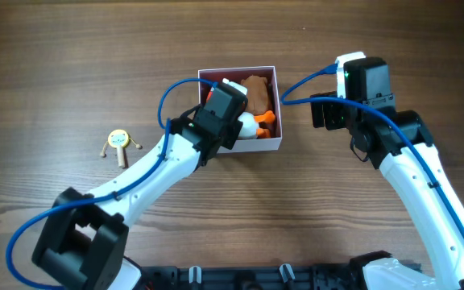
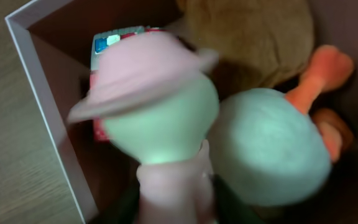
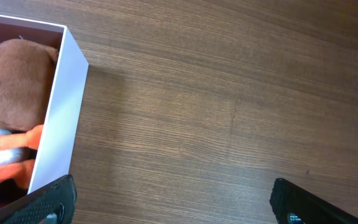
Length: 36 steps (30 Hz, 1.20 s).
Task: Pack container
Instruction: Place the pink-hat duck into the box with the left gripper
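The container (image 1: 277, 109), a square white box with a pale pink inside, sits at the table's centre. It holds a brown plush (image 1: 256, 87) and a white toy with orange feet (image 1: 263, 121). My left gripper (image 1: 230, 114) is inside the box, partly open around a doll with a pink hat and pale head (image 2: 151, 106), at its pink body (image 2: 176, 199). The left wrist view also shows the box wall (image 2: 48, 106), the brown plush (image 2: 247, 37) and the white toy (image 2: 266, 146). My right gripper (image 1: 329, 113) is open and empty over bare wood (image 3: 173, 199), just right of the box wall (image 3: 55, 118).
A small yellow toy with tan limbs (image 1: 118, 143) lies on the wooden table left of the box. A red and blue item (image 2: 114, 43) lies in the box under the doll's hat.
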Available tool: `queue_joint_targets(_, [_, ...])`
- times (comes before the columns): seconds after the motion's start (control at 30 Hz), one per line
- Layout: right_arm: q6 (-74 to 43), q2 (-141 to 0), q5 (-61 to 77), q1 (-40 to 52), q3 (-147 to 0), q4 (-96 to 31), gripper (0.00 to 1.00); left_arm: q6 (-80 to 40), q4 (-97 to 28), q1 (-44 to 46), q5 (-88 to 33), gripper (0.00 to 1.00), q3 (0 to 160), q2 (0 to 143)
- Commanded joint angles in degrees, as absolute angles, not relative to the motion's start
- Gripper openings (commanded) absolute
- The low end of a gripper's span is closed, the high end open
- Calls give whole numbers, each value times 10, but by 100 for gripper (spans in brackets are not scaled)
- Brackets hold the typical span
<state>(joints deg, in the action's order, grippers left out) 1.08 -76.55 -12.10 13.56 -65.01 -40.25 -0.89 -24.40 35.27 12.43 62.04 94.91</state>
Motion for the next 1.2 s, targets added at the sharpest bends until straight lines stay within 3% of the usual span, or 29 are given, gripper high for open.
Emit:
queue_joint_targets(0.0, [-1,-762,-131,135,-656,-401,100,-2,-239,355,140,73,629,953])
queue_joint_targets(0.13, [-1,-762,-131,135,-656,-401,99,-3,-240,355,140,83,630,945])
queue_joint_targets(0.27, [-1,-762,-131,135,-656,-401,99,-4,-237,355,140,81,630,910])
queue_joint_targets(0.3, [-1,-762,-131,135,-656,-401,100,-5,-232,355,140,77,630,903])
queue_joint_targets(0.33, [-1,-762,-131,135,-656,-401,99,-12,-225,355,140,59,630,899])
queue_joint_targets(0.4, [-1,-762,-131,135,-656,-401,100,-40,-209,355,140,6,630,897])
queue_joint_targets(1.17, [-1,-762,-131,135,-656,-401,99,-101,-169,355,120,4,630,1032])
